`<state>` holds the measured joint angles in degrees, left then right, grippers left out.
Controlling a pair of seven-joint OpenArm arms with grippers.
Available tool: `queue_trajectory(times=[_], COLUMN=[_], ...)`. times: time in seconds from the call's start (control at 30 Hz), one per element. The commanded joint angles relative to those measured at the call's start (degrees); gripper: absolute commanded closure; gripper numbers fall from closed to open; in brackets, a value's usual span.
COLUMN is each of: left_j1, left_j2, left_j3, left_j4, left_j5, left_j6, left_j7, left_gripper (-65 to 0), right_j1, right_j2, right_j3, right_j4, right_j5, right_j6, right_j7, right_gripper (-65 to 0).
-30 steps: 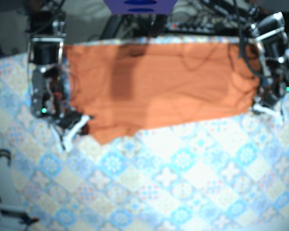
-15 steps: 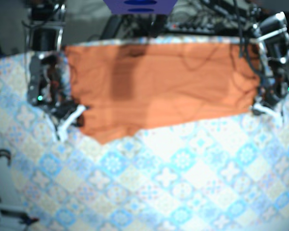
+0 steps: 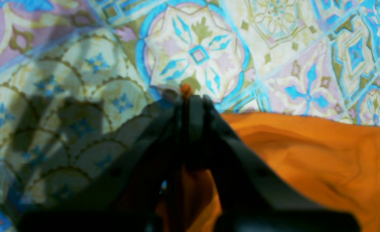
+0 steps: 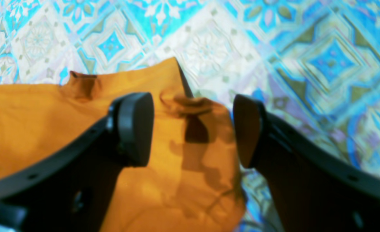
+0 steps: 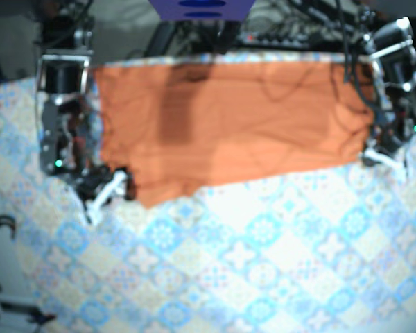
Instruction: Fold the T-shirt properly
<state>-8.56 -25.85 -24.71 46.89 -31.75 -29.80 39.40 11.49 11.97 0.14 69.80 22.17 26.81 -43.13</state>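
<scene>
At the left of the base view, the right tool sits at the near-left corner of the shirt. Its wrist view shows the jaws apart, with the pads on either side of a crumpled corner flap and gripping nothing. The shirt lies as a wide orange band along the far side of the tabletop. It is mostly flat, but that near-left corner sags to a point.

At the right, the left tool is at the shirt's near-right corner. Its wrist view shows the jaws together, clamped on the hem, with a nub of orange poking past the tips.

The plain band shape, with no sleeves showing, suggests a first fold is done. What looks left is for the right tool to take its corner, and then for the band to be folded down into a compact, squared packet.
</scene>
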Motion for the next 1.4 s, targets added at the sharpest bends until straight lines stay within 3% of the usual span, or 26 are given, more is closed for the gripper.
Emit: queue_trajectory(times=[0.0, 0.23, 0.63, 0.87, 1.07, 1.37], left_j1=[-0.89, -0.89, -0.89, -0.98, -0.98, -0.98], left_j2=[-1.28, -1.01, -0.92, -0.92, -0.92, -0.92], left_j3=[-0.13, -0.13, -0.13, -0.13, -0.13, -0.13], left_j4=[1.06, 1.06, 1.06, 1.06, 1.06, 1.06], left_j5=[-0.74, -0.38, 1.46, 1.46, 1.46, 1.46], left_j6=[-0.31, -0.31, -0.31, -0.31, -0.31, -0.31], left_j7=[-1.11, -1.11, -1.2, -1.2, -1.2, -1.2], left_gripper=[0.0, 0.0, 0.0, 0.0, 0.0, 0.0], right_j1=[2.27, 6.49, 11.15, 13.09, 13.53, 14.67], right_j2=[0.3, -1.64, -3.57, -3.83, -3.83, -3.92], right_j3=[-0.54, -5.55, -5.9, -6.43, -11.79, -11.88], right_j4=[-0.04, -6.11, -12.79, -19.12, -22.55, -27.47], right_j5=[0.64, 0.64, 0.64, 0.64, 0.64, 0.64], right_j6=[0.23, 0.23, 0.23, 0.23, 0.23, 0.23], right_j7=[0.89, 0.98, 1.07, 3.71, 6.78, 9.24], right_gripper=[-39.4, -39.5, -39.6, -39.6, -39.6, -39.6])
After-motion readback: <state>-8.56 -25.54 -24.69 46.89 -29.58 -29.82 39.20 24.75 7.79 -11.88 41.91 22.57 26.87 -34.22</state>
